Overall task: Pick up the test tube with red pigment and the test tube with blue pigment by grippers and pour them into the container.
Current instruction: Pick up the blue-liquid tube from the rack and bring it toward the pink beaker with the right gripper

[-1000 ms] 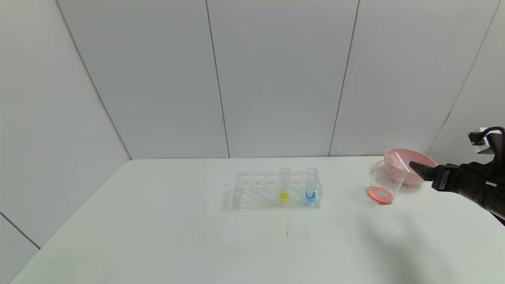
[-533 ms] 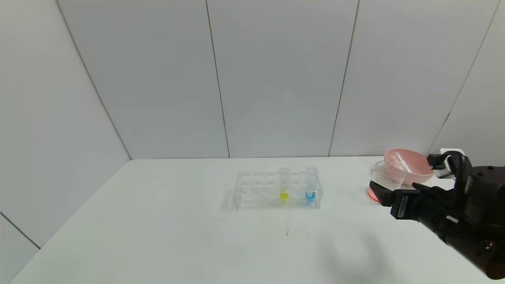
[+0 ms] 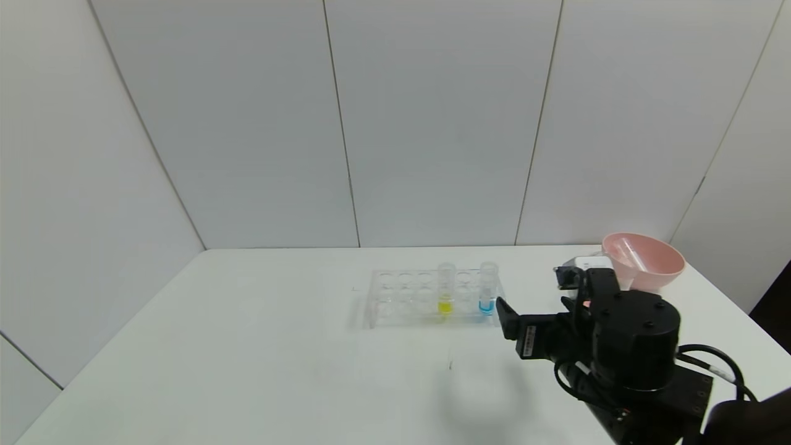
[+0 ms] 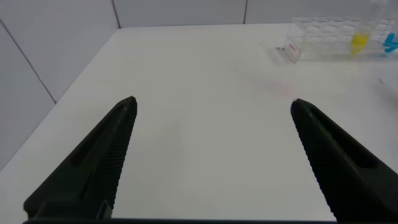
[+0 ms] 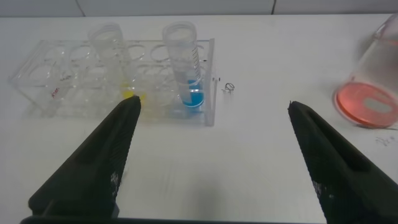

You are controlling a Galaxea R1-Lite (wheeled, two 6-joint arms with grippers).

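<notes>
The test tube with blue pigment (image 3: 487, 292) stands upright in the right end of a clear rack (image 3: 401, 296); it also shows in the right wrist view (image 5: 186, 71). My right gripper (image 3: 508, 318) is open and empty, low over the table just right of the rack, with the blue tube ahead between its fingers (image 5: 118, 149). The container (image 5: 372, 81), a clear beaker with orange-red liquid in its bottom, stands to the gripper's right; in the head view my right wrist hides most of it. No tube with red liquid shows. My left gripper (image 4: 212, 101) is open and empty over bare table.
A tube with yellow liquid (image 3: 445, 290) stands in the rack, two holes left of the blue one. A pink bowl (image 3: 655, 262) at the back right holds a clear empty-looking tube (image 3: 627, 252). The table's right edge runs close to the bowl.
My right arm has swung left from beside the pink bowl, past the beaker, to just right of the rack. The tubes, rack and bowl have not moved.
</notes>
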